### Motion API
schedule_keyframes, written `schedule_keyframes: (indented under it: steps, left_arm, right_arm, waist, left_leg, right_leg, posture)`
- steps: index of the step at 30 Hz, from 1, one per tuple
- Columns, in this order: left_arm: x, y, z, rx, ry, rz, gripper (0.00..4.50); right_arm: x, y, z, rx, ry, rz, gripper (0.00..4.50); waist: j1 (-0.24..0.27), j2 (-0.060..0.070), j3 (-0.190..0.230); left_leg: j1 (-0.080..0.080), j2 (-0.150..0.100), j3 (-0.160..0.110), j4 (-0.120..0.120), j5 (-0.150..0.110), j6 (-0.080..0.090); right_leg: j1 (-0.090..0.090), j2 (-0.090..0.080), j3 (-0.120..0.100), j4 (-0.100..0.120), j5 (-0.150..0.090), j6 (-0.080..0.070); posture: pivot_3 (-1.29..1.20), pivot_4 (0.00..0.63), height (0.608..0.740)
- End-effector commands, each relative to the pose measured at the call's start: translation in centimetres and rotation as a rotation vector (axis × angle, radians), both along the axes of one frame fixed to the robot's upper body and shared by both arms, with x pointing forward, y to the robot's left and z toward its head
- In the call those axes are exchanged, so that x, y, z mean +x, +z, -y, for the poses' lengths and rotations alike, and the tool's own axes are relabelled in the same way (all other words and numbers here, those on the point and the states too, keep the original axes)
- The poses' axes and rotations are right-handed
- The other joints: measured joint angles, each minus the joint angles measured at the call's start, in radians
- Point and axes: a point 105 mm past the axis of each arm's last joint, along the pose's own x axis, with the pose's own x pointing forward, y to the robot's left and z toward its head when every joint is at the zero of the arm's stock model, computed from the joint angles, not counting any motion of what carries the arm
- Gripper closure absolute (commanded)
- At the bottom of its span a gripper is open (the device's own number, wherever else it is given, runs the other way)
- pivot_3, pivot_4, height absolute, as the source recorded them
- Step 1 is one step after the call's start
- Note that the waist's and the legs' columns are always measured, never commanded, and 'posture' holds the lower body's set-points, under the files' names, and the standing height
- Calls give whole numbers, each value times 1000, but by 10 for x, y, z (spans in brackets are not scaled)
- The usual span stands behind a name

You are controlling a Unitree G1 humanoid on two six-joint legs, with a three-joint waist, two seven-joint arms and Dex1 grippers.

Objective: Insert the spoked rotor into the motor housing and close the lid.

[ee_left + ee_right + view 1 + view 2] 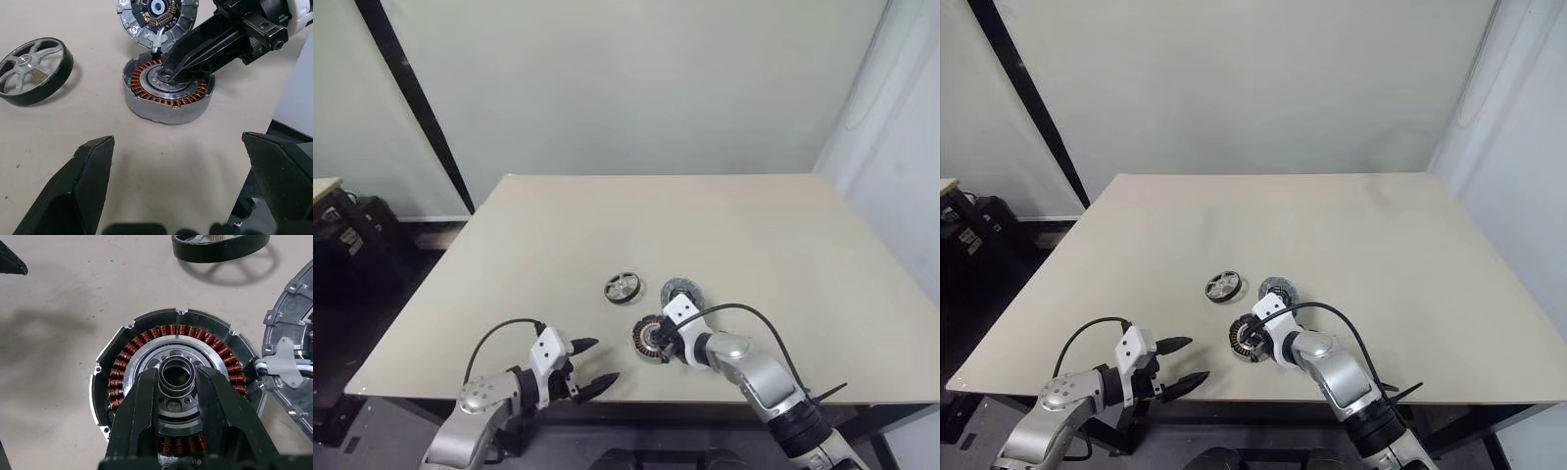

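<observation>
Three parts grouped near the middle of the beige tabletop (724, 235), toward its near edge. Housing (173, 382) nearest, resting flat with copper windings facing up around a silver centre. Right gripper (176, 382) reaching in from the right and pointing down into it, fingers (142, 406) narrowly parted to either side of the raised central hub, closed on that hub from outside. Fingers overlapping the near part of the winding ring.

Lid (156, 17) just beyond the housing on its far right side, lying flat, touching or all but touching the housing rim; exact contact hard to tell. A short white lead showing between the two.

Rotor (623, 287) to the far left of the housing, flat on the tabletop, apart from both other parts, spokes up and dark rim around.

Left gripper (592, 365) hanging at the near left edge of the tabletop, well apart from the parts, pointing right toward them, fingers spread wide with nothing between.
</observation>
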Motion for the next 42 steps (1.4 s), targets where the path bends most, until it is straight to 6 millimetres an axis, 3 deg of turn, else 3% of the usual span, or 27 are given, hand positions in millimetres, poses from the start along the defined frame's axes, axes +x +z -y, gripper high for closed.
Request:
schedule_keyframes:
  steps: [1,42]
  left_arm:
    - [5,10,-3,7,10,53,0]
    - [7,8,0,15,-1,64,0]
  right_arm:
    - [7,13,-4,12,9,54,3706]
    - [3,16,-6,-5,44,50,3706]
  waist:
    - [0,0,0]
    - [-10,0,0]
  left_leg:
    - [0,0,0,0,0,0]
    - [0,4,1,1,0,0]
  right_leg:
    - [0,0,0,0,0,0]
    - [0,7,6,0,1,-2]
  posture:
    - [0,0,740]
    - [0,0,740]
